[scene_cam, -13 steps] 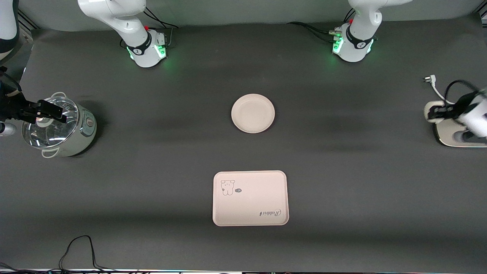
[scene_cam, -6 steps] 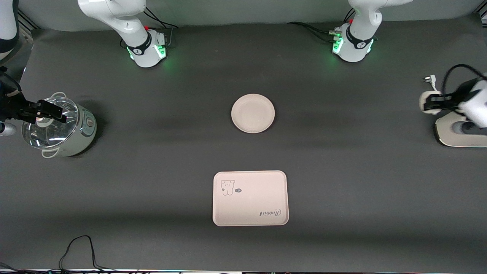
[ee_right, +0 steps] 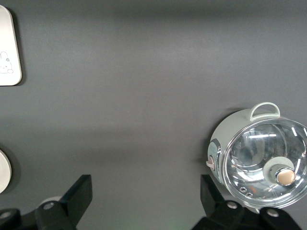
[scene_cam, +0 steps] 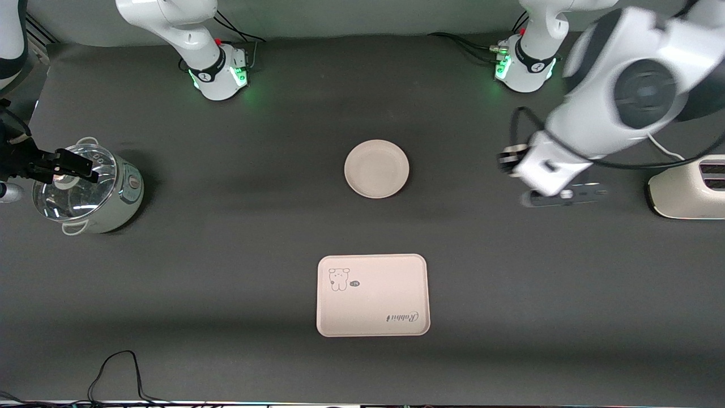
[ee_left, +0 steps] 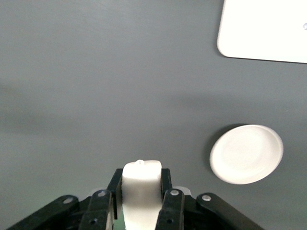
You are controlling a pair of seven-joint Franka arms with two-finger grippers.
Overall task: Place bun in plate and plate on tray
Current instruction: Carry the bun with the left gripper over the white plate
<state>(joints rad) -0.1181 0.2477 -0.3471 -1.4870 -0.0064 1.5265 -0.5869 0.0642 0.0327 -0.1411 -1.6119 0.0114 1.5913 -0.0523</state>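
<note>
The left end effector (ee_left: pixel 140 203) is up over the bare surface (scene_cam: pixel 226 272) toward the left arm's end, between the plate (scene_cam: pixel 376 169) and the toaster (scene_cam: pixel 685 190). Its fingers (ee_left: pixel 165 201) are clenched on the bun (ee_left: pixel 140 184), which stands off-white and upright between them in the left wrist view. In the front view the left arm's wrist body covers the bun, so its spot over the surface can only be judged roughly.

The plate sits near the middle of the surface with nothing on it, at about 9 o'clock from the left end effector in the front view. The tray (scene_cam: pixel 372 295) lies at 6 o'clock from the plate, nearer the front camera and well apart from it, also carrying nothing; its rabbit drawing and script word face up.

The right end effector (ee_right: pixel 144 201) waits over the cooker (scene_cam: pixel 90 190) at the right arm's end, at about 9 o'clock from the plate. Its fingers (ee_right: pixel 79 194) stand wide apart and released, gripping nothing. The cooker wears a clear glass lid (ee_right: pixel 266 163) with a small knob.
</note>
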